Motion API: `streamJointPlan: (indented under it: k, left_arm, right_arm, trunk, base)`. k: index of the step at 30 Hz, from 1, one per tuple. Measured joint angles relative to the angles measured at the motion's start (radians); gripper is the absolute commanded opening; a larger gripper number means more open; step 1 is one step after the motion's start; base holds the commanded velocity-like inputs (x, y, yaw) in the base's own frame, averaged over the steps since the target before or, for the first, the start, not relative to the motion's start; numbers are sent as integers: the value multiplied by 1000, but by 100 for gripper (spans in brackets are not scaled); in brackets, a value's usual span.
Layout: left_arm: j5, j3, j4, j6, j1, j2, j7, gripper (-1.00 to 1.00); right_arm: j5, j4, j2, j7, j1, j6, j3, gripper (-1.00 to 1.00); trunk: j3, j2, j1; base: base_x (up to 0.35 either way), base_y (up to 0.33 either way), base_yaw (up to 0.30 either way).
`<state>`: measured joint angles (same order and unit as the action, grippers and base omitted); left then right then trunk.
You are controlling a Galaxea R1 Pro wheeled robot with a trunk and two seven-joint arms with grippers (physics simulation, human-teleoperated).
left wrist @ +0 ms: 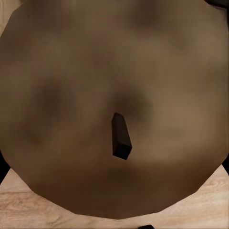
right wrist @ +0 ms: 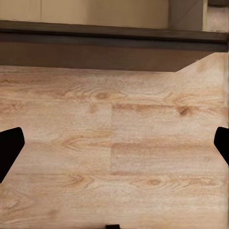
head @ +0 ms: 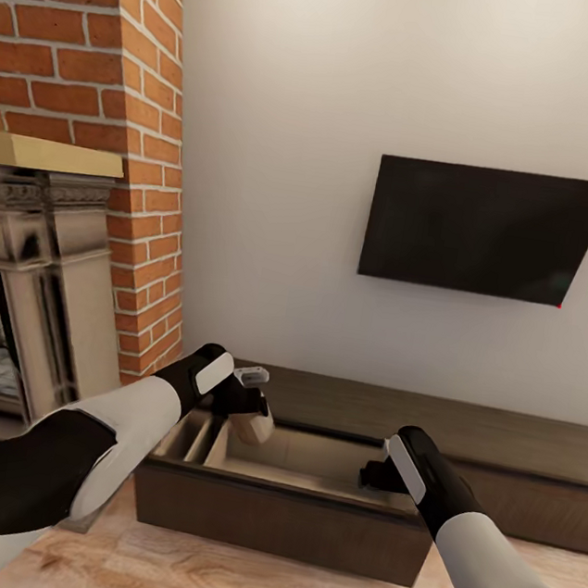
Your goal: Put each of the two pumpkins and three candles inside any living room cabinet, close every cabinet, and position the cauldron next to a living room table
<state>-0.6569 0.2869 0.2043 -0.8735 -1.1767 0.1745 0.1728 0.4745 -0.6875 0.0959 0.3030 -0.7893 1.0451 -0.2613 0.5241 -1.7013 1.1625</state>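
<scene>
The long, low, dark brown cabinet (head: 463, 421) runs along the wall, with one wide drawer (head: 300, 519) pulled out and its pale inside showing. My left gripper (head: 248, 406) is shut on a tan candle (head: 255, 427), held just above the drawer's left part near an inner divider. In the left wrist view the candle's round top (left wrist: 71, 105) sits very close, with its dark wick (left wrist: 120, 136). My right gripper (head: 379, 475) hovers in front of the drawer's right side; in the right wrist view it (right wrist: 114, 148) is open and holds nothing, its fingertips (right wrist: 9, 150) wide apart over the floor.
A brick chimney with a stone fireplace (head: 32, 295) stands at the left, close to the drawer's left end. A dark TV (head: 485, 229) hangs on the wall above the cabinet. Light wood floor (head: 198, 580) lies in front of the drawer.
</scene>
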Motion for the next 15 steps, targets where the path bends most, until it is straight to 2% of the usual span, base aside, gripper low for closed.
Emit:
streamJointPlan:
  k: [15]
  left_arm:
    - [8,10,-4,-5,1,0,0,-100]
  right_arm:
    - [0,7,-7,-4,0,0,-3,100]
  trunk:
    - [0,0,0]
  base:
    - [249,-222,0]
